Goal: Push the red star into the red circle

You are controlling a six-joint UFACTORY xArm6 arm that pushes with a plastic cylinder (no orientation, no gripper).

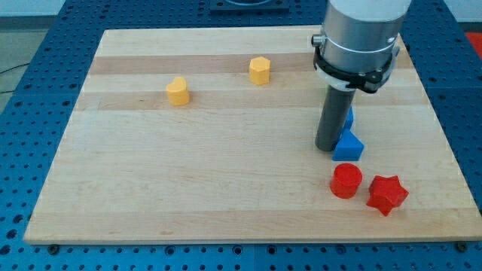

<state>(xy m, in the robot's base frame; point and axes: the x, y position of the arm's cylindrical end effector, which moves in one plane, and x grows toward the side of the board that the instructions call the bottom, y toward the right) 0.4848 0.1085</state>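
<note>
The red star (387, 194) lies near the board's bottom right corner. The red circle (346, 181) sits just to its left, almost touching it. My tip (328, 148) is above and slightly left of the red circle, right beside a blue triangular block (348, 145). The rod hangs from the grey arm body (360, 38) at the view's top right.
A second blue block (349, 117) is partly hidden behind the rod. Two yellow blocks stand at the upper left of the wooden board (188, 165): one (178, 91) further left and a hexagonal one (260, 71) nearer the middle. The board's right edge is close to the star.
</note>
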